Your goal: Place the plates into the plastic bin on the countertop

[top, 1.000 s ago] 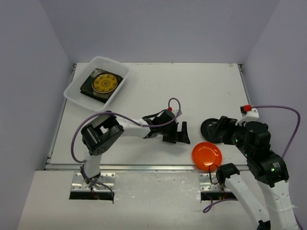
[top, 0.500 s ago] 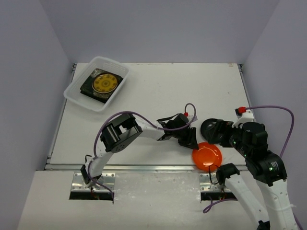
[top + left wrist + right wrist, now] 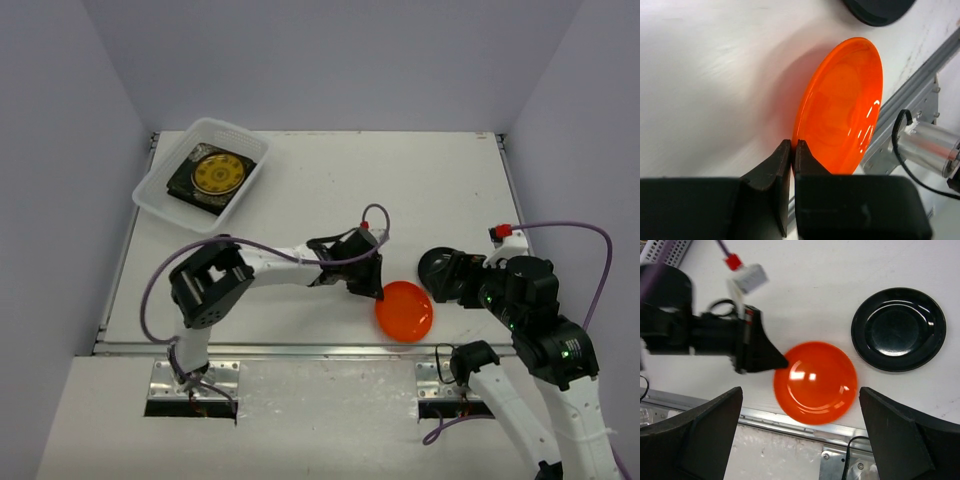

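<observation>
Rim grip suits orange plate (image 3: 840, 110): looks light, stiff, glossy-slippery, likely chippable. Left jaws pinch its edge; right jaws spread wide, holding nothing.

We looked down on a white countertop (image 3: 400, 180) boxed in by pale lilac: left wall (image 3: 60, 200), back wall (image 3: 330, 60), right wall (image 3: 590, 130), all plain. A metal rail (image 3: 300, 349) ran along its front edge, and nearer us lay a pale grey ledge (image 3: 330, 420) with two dark cut-outs (image 3: 158, 407). The light fell soft and even across the top.
</observation>
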Motion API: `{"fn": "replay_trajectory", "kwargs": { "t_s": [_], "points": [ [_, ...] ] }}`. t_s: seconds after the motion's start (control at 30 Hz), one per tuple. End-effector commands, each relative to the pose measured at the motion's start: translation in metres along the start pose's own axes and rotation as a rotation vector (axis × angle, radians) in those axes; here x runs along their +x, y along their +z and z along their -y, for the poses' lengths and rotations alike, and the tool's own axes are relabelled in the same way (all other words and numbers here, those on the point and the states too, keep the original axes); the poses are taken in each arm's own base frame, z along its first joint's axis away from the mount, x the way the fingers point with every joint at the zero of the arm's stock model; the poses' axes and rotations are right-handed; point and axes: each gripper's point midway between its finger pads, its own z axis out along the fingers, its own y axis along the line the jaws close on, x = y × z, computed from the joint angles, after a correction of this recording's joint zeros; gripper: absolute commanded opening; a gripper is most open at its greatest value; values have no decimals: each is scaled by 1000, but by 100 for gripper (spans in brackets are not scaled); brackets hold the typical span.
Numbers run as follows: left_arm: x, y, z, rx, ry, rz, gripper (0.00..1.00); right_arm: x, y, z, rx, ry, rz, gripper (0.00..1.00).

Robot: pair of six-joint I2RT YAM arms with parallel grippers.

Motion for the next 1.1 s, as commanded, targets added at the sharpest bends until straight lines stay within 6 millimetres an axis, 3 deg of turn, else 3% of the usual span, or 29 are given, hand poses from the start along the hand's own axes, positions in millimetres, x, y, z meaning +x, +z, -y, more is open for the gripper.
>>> {"fn": "replay_trajectory", "kwargs": {
  "t_s": [0.0, 0.03, 0.07, 0.1, 0.17, 0.2, 0.23, 0.3, 0.4, 0.53, 0.77, 0.93, 1.07],
  "points": [
    [-123, -155, -99, -253, -182, 433, 0, -9, 4, -2, -8, -1, 39, 99],
    [-142, -187, -136, -311, -282, 523, 0, -9, 6, -2, -8, 2, 37, 99],
    [-150, -216, -145, -302, -323, 606, 0, -8, 8, -6, -32, 6, 29, 99],
    [-164, -251, -177, -322, -434, 713, 0, -7, 9, -7, -37, 7, 26, 99],
    [-169, -285, -194, -330, -513, 824, 0, -7, 13, -9, -46, 11, 21, 99],
    [-177, -326, -230, -393, -620, 946, 0, -8, 17, -12, -58, 14, 20, 99],
    [-179, -354, -257, -442, -697, 1024, 0, -7, 20, -13, -65, 18, 15, 99],
    [-188, -383, -307, -484, -829, 1083, 0, -6, 26, -18, -91, 22, -4, 99],
    [-207, -389, -352, -471, -917, 1034, 0, -4, 31, -23, -117, 25, -22, 99],
    [-224, -388, -383, -466, -948, 979, 0, 3, 35, -21, -113, 28, -42, 99],
    [-235, -374, -406, -436, -960, 922, 0, 15, 44, -18, -109, 32, -81, 99],
    [-236, -376, -401, -425, -950, 935, 99, 22, 52, -17, -107, 36, -103, 99],
    [-233, -388, -394, -457, -936, 955, 100, 31, 65, -14, -98, 52, -133, 99]
  ]
}}
